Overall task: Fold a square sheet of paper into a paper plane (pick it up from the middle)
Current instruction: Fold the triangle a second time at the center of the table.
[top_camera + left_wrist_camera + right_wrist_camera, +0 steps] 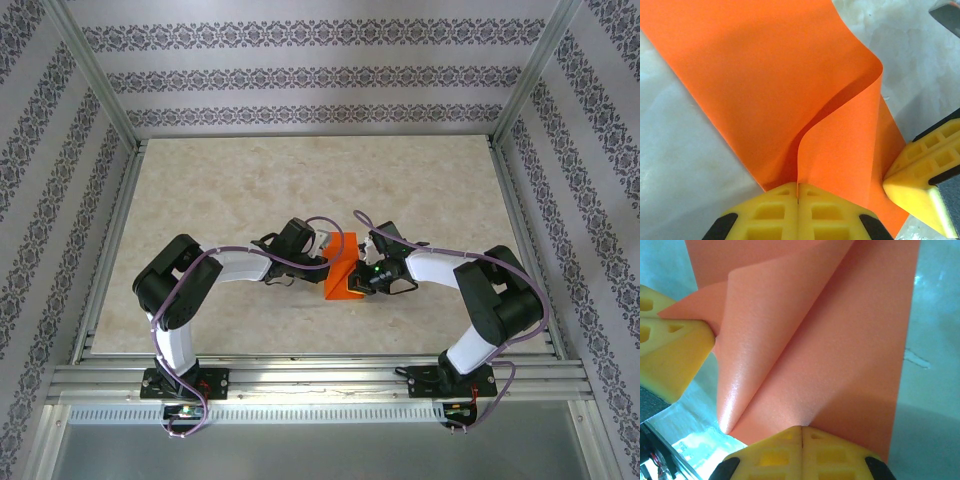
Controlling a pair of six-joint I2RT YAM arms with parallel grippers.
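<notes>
Top external: two hands pinch one orange sheet

Between the two arms, in the middle of the bench, sits the square sheet of paper, partly folded over. The left hand is clamped fully shut on a raised fold at the sheet's left side. The right hand is closed just as tight on its right side. Between the grips the paper curls upward.

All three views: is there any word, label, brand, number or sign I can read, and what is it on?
None can be read.
The paper is plain orange.
The yellow jaws show only moulded hollows.
The walls carry ornament, not letters.
The arms bear no legible mark at this size.
</notes>
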